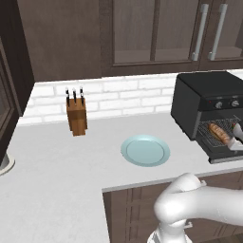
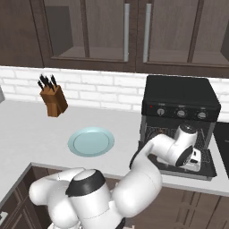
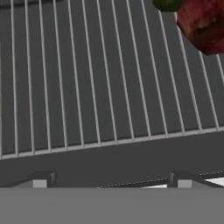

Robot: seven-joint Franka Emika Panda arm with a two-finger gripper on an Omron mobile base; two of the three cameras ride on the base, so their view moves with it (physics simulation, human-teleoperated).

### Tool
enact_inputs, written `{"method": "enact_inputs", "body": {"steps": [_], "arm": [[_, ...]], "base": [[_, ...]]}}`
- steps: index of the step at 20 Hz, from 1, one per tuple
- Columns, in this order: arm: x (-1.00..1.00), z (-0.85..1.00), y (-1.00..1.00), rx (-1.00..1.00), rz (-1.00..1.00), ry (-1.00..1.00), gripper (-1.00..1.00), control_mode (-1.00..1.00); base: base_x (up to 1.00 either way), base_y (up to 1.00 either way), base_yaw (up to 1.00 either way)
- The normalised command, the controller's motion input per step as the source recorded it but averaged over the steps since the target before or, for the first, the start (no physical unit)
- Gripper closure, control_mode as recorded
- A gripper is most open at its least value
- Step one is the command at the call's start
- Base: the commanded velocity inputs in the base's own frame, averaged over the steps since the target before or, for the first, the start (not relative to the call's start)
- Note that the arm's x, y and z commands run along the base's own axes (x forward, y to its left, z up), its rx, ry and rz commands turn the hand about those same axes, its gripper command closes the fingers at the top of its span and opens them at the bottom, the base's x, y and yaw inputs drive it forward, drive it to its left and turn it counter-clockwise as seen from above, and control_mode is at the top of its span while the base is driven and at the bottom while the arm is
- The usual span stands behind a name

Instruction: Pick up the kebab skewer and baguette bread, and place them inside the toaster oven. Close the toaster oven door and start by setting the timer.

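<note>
The boxy matte black toaster oven [image 1: 204,102] stands open on the pale countertop [image 1: 57,161], its wide black door [image 2: 188,169] folded down flat. The small golden-brown scored baguette [image 1: 219,132] lies on the wire rack [image 3: 100,78], where a dark red skewer chunk [image 3: 203,22] also rests. The white arm's two-finger gripper [image 1: 236,140] reaches into the oven mouth with its jaws spread wide, holding nothing.

The kebab skewer [image 3: 204,24] is cut off at the frame's corner — only one red chunk and a green piece show.
</note>
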Motion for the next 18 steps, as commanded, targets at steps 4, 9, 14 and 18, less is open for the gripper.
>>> {"method": "enact_inputs", "body": {"steps": [4, 9, 14, 18], "arm": [[0.18, -0.14, -0.03, -0.01, -0.01, 0.00, -1.00, -1.00], [0.35, 0.00, -0.03, 0.00, -0.04, 0.00, -1.00, -1.00], [0.36, -0.03, 0.00, 0.00, -0.11, 0.00, -1.00, -1.00], [0.25, -0.07, 0.00, 0.00, -0.15, 0.00, -1.00, -1.00]], "base": [[0.00, 0.00, 0.00], [0.00, 0.00, 0.00], [0.00, 0.00, 0.00], [0.00, 0.00, 0.00]]}}
